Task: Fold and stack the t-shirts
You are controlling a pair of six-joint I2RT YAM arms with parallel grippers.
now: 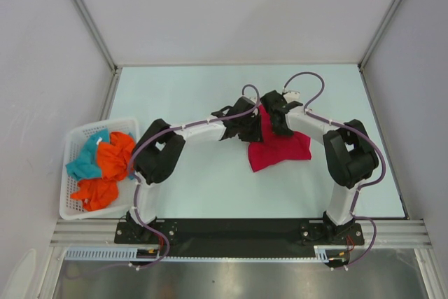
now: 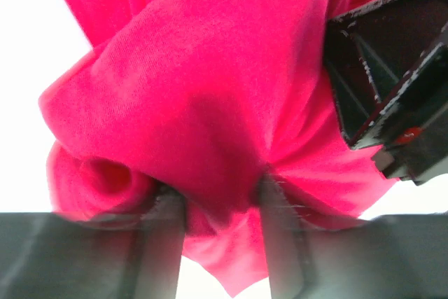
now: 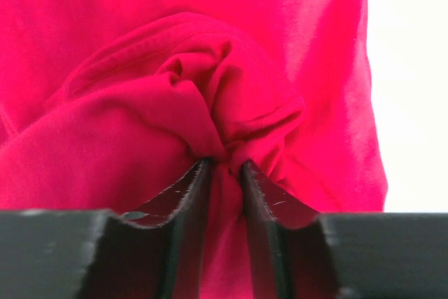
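Observation:
One crimson-red t-shirt is bunched up in the middle of the table, and both grippers hold its upper part. My left gripper is shut on a fold of the t-shirt, with cloth bulging between its fingers. My right gripper is shut on a gathered wad of the t-shirt, pinched between its fingers. The two grippers are close together; the right gripper's body shows in the left wrist view. The shirt's lower part lies on the table. No other red shirt is in view.
A white basket stands at the left table edge with orange cloth and teal cloth in it. Aluminium frame posts rise at the back corners. The light table surface extends around the shirt.

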